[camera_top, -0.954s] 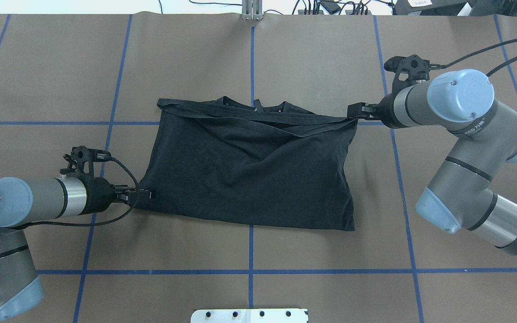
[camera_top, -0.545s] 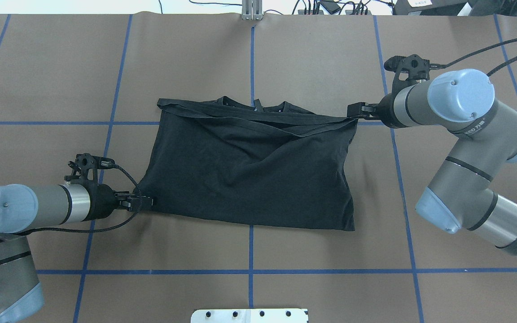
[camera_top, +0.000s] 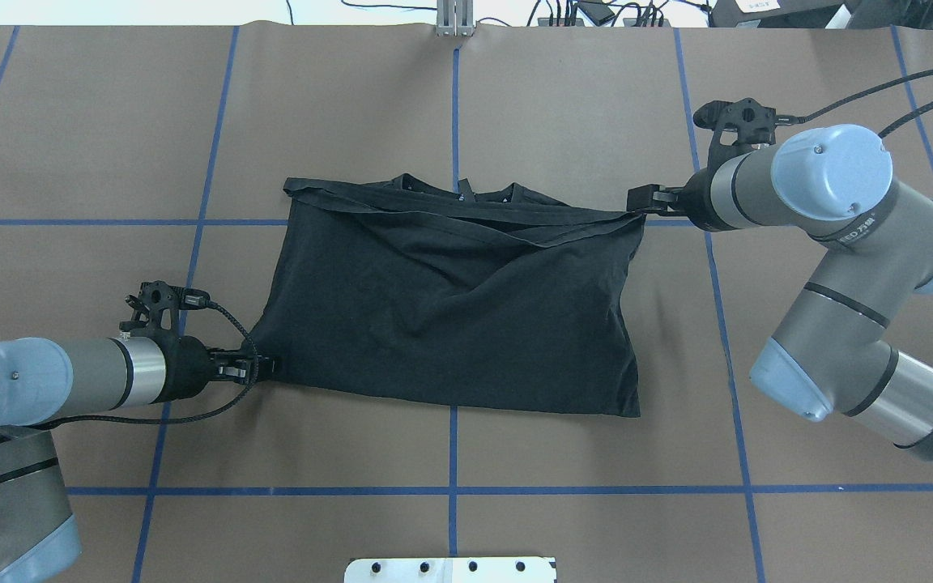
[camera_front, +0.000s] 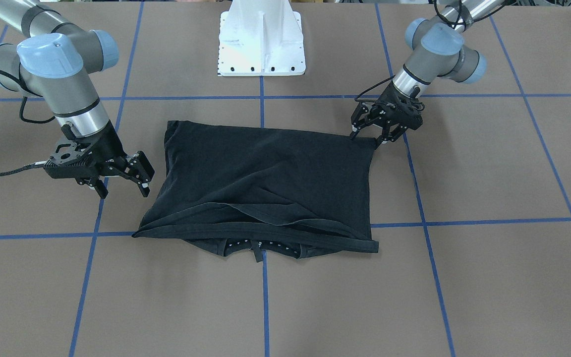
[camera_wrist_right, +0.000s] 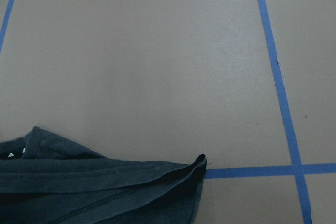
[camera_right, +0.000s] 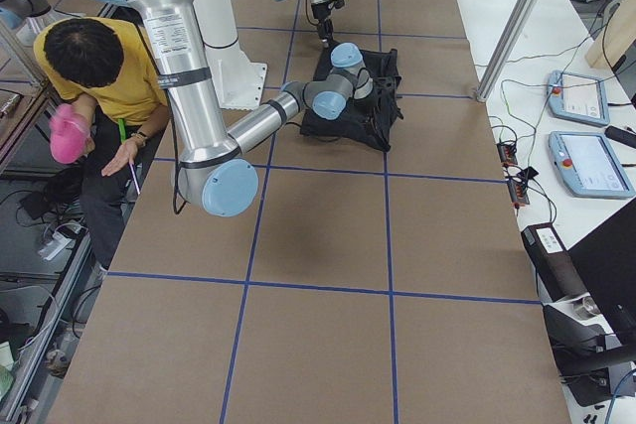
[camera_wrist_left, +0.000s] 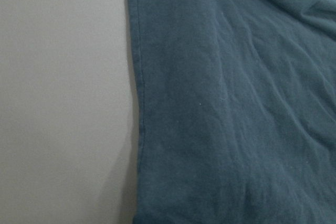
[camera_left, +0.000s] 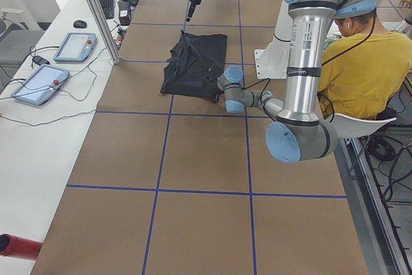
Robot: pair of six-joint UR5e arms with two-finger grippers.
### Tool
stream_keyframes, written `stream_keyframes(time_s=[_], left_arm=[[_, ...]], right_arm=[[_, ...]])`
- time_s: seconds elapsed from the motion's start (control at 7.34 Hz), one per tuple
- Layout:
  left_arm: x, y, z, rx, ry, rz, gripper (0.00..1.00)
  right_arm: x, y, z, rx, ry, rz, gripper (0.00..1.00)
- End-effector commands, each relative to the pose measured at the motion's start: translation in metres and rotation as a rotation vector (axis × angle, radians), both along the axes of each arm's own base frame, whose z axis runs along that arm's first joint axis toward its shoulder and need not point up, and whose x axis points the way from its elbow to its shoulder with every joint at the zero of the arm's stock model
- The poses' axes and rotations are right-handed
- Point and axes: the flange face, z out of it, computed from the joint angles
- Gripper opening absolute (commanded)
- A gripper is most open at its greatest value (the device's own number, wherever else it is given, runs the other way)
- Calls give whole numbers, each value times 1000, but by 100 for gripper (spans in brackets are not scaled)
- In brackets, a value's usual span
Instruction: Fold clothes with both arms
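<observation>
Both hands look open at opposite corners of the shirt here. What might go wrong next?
1. The left hand sits open at the T-shirt's robot-side corner; closing may pinch only one layer, or miss.
2. The right hand is open, apart from the far corner, where the hem layers lie offset; one may be left behind.
3. Creases across the middle would likely get folded in.

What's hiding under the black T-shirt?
The brown table cover and its blue tape lines, which run in beneath the T-shirt. Its collar peeks out from under the folded top layer. Anything else beneath is covered by cloth.
</observation>
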Motion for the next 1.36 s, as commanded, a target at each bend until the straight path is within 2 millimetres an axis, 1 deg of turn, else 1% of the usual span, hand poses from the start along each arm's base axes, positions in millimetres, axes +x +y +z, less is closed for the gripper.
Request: stream_keyframes(time_s=[0.0,0.27,0.55,0.68,0.82,0.95,1.09,1.23], left_arm=[[0,1,0,-1,0,1,0],[-4,1,-6,5,11,0,0],[-22,3,14,10,-28,9,0],[-36,-14,22,116,-81,8,0],[-59,-43,35,179,-136,-28,0],[-82,-73,52,198,-188,-74,0],[-107,-107,74,216,-245,-85,0],[-119,-158,82,237,-284,-110,0]], right_arm=[[0,0,0,0,0,0,100],[0,0,-1,2,0,1,100],[0,0,-1,2,0,1,100],[0,0,0,1,1,1,100],[-1,0,-1,2,0,-1,100],[-1,0,0,1,1,-1,100],[-3,0,0,0,2,-2,100],[-4,0,-2,3,0,-5,100]])
